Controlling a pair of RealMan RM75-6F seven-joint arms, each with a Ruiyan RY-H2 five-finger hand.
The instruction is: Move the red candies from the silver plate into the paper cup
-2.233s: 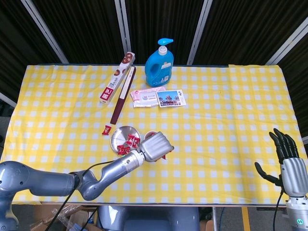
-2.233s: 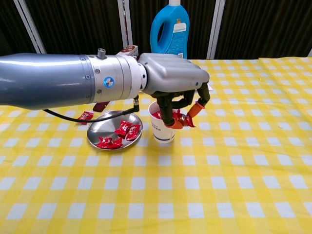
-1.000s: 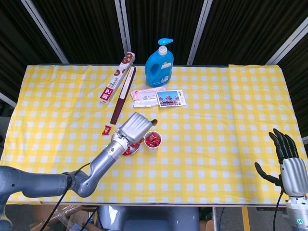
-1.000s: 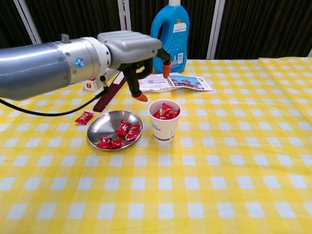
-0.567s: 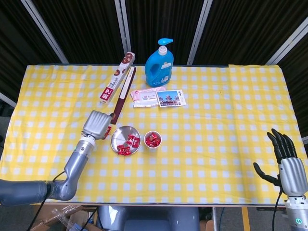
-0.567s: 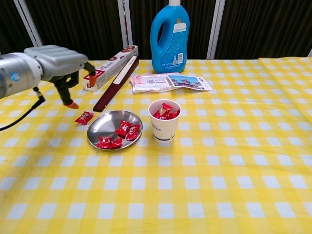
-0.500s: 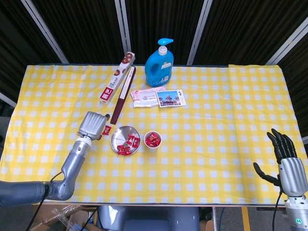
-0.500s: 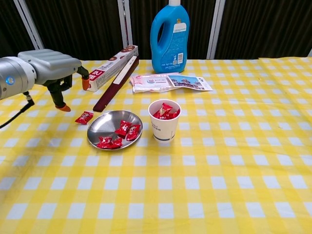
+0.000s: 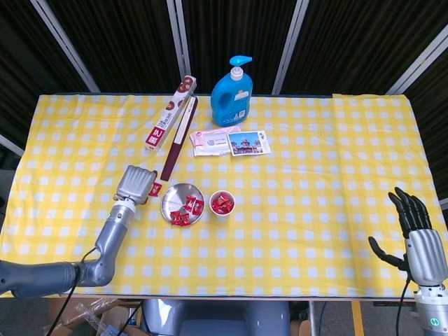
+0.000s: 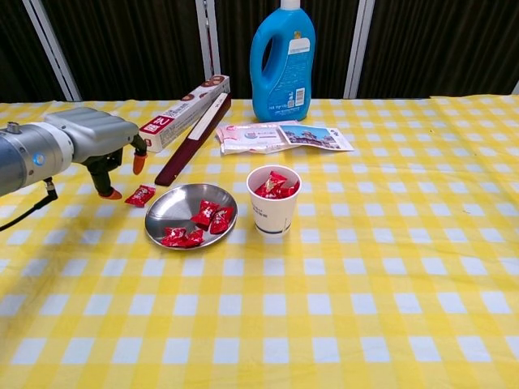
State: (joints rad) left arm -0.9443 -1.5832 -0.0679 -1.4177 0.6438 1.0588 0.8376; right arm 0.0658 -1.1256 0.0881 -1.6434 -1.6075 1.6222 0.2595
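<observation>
The left hand (image 10: 101, 146), released and empty, has been swung left from the paper cup (image 10: 272, 200) to the stray candy (image 10: 140, 194); red candies (image 10: 195, 226) remain on the silver plate (image 10: 166, 210).

Bright, even overhead light in both views; soft, faint shadows; sharp focus throughout; mild glare on the silver plate (image 10: 174, 207).
</observation>
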